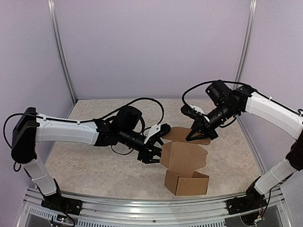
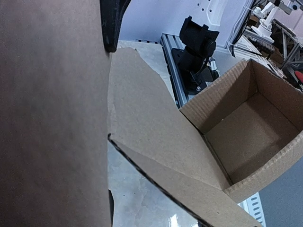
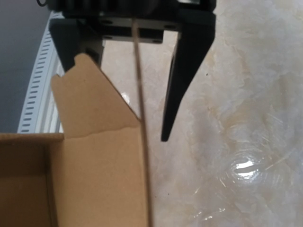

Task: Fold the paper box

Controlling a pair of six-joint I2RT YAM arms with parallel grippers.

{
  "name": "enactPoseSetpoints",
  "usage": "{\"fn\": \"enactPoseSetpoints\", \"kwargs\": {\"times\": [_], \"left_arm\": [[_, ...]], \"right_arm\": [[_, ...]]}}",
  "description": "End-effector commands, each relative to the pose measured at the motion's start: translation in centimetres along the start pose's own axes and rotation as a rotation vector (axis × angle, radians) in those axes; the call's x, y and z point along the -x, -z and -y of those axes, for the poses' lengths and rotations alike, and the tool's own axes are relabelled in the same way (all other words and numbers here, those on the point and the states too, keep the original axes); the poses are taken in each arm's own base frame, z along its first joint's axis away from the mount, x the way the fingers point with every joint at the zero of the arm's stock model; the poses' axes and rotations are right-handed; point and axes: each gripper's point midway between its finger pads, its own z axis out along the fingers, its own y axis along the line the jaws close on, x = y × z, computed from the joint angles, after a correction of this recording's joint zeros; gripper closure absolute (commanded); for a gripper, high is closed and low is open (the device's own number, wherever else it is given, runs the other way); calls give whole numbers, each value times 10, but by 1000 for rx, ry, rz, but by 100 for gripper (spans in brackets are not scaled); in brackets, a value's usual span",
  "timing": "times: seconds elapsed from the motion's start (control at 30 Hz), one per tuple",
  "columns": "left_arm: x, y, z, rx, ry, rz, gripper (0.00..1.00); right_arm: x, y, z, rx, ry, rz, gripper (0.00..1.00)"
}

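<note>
The paper box [image 1: 186, 176] is hanging in the air near the counter's front edge, walls already standing, tray open on top; the lid panel and far flaps are waiting to be folded, so I'd judge it about halfway. The left hand [image 1: 152, 152] is hanging just beside the box's left lid edge, fingers spread, gripping nothing visible. The right hand [image 1: 200, 136] is shut on the far flap behind the box, and the flap's thin edge is passing between its fingers [image 3: 177, 85].

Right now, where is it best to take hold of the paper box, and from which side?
Probably the free edge of the raised lid panel of the paper box, approached from the left side. That panel stands up thin above the open cavity, so the left gripper beside it could pinch it between its jaws.
</note>
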Motion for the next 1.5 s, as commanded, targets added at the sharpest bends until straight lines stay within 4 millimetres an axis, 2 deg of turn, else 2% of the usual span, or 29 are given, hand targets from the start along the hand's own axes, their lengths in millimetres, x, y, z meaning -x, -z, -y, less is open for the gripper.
{"fn": "enactPoseSetpoints", "kwargs": {"times": [0.0,0.17,0.23,0.53,0.83,0.9,1.03,1.17,1.47], "left_arm": [[3,3,8,-53,15,62,42],[4,30,2,-25,41,125,42],[1,33,3,-18,48,122,42],[5,16,17,-90,35,130,43],[27,19,32,-192,19,229,39],[25,16,32,-215,38,224,39],[18,17,30,-229,73,214,38],[7,24,15,-159,112,203,38],[12,36,19,-171,102,237,36]], "right_arm": [[10,2,-3,6,34,27,100],[11,8,-14,26,58,38,100],[13,9,-16,28,66,43,100],[11,7,-16,34,57,43,100],[8,5,-15,23,51,46,100],[10,7,-15,17,59,49,100],[14,13,-20,14,74,52,100],[17,19,-23,7,90,50,100],[14,19,-31,41,94,46,100]]}}
